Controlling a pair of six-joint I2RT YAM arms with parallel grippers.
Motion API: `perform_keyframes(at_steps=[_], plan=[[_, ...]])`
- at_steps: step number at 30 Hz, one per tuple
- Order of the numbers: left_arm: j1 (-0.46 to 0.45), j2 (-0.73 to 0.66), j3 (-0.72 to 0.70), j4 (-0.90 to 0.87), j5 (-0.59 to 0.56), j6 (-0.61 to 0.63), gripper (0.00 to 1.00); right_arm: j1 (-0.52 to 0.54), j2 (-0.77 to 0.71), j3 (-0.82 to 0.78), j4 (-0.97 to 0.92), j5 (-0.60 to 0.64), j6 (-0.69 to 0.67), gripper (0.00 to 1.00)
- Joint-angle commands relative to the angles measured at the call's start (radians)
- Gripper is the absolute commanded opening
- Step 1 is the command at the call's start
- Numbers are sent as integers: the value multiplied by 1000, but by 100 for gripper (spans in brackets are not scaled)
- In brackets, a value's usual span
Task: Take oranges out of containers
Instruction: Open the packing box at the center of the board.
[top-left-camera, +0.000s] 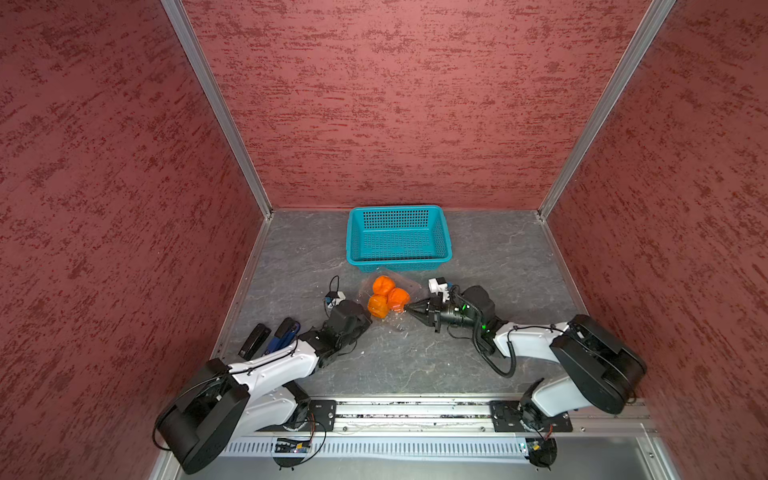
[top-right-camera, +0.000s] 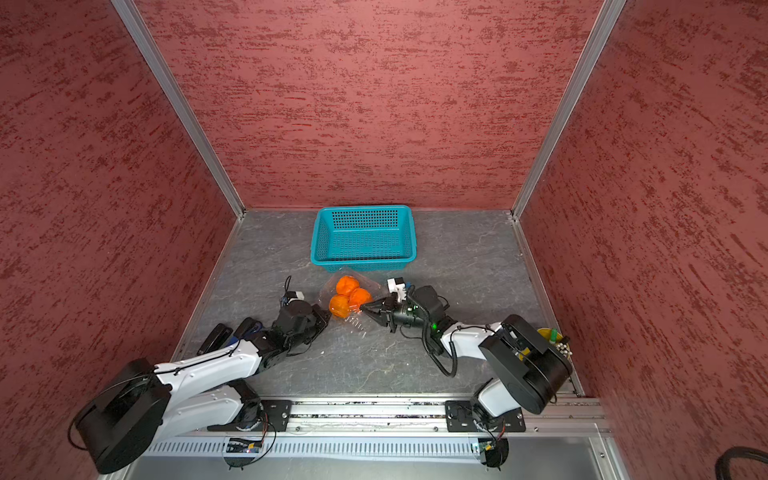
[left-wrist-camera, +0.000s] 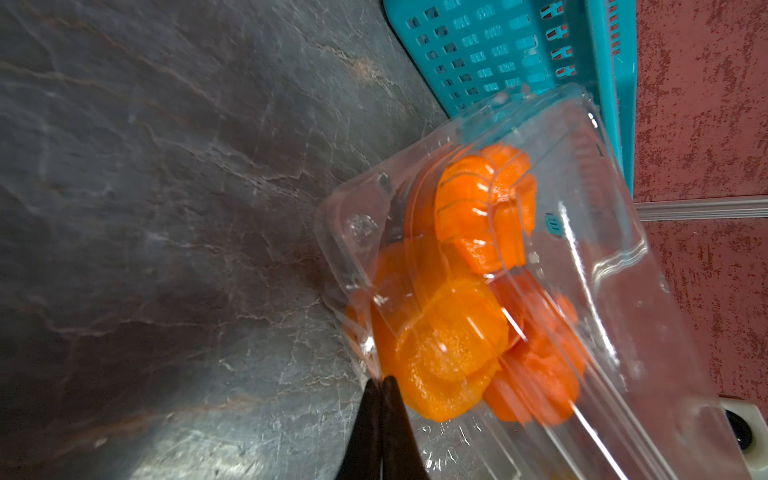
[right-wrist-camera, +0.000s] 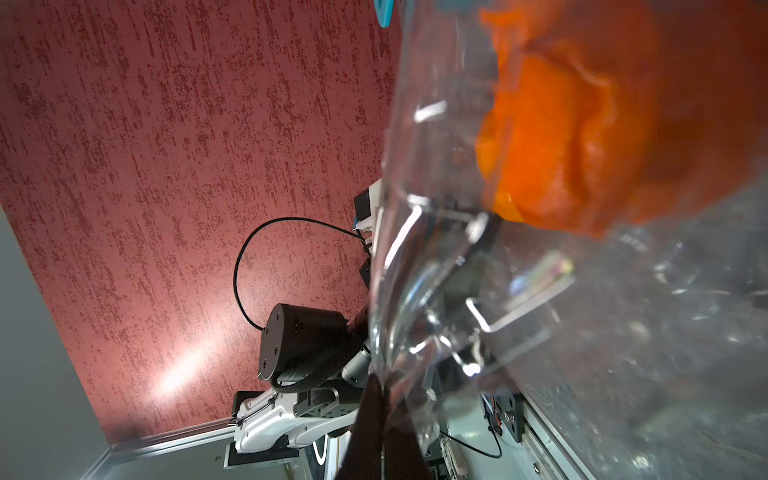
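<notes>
Three oranges (top-left-camera: 383, 285) (top-left-camera: 398, 298) (top-left-camera: 377, 305) lie packed together inside the clear clamshell container (top-left-camera: 409, 286), which sits just in front of the basket. From the left, my left gripper (left-wrist-camera: 382, 380) has its jaws pressed together on the container's thin rim (left-wrist-camera: 376, 365), right beside one orange (left-wrist-camera: 440, 349). My right gripper (top-left-camera: 407, 308) comes in from the opposite side, shut on a fold of the container's clear plastic (right-wrist-camera: 415, 291). Another orange (right-wrist-camera: 561, 145) looms close through the plastic in the right wrist view.
A teal perforated basket (top-left-camera: 399, 237) stands behind the container near the back wall. Black and blue desk tools (top-left-camera: 270, 336) lie by the left wall. A yellow bucket (top-right-camera: 548, 334) peeks out behind the right arm. Red walls enclose three sides.
</notes>
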Motion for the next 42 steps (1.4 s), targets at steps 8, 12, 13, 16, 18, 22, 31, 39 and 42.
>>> perform_keyframes(at_steps=[8, 12, 13, 16, 18, 22, 31, 39, 42], plan=[[-29, -47, -19, -184, 23, -1, 0, -154, -4, 48, 270, -10, 203, 0], [-37, -63, -34, -190, 8, -14, 0, -177, -20, 44, 260, -8, 205, 0], [-37, -65, -35, -189, 6, -16, 0, -181, -24, 44, 256, -12, 205, 0], [-37, -75, -22, -202, 5, -14, 0, -185, -39, 35, 215, -13, 188, 0], [-44, -89, -9, -218, 1, -14, 0, -191, -39, 19, 196, -8, 178, 17], [-72, -133, 10, -258, -19, -31, 0, -198, -86, 0, 164, -12, 166, 52], [-185, -206, 36, -343, -85, -99, 0, -204, -236, 102, -291, -29, -101, 52], [-233, -184, 57, -349, -107, -133, 0, -193, -347, 392, -1112, 101, -640, 53], [-233, -157, 83, -347, -110, -119, 0, -123, -319, 473, -1373, 226, -814, 55]])
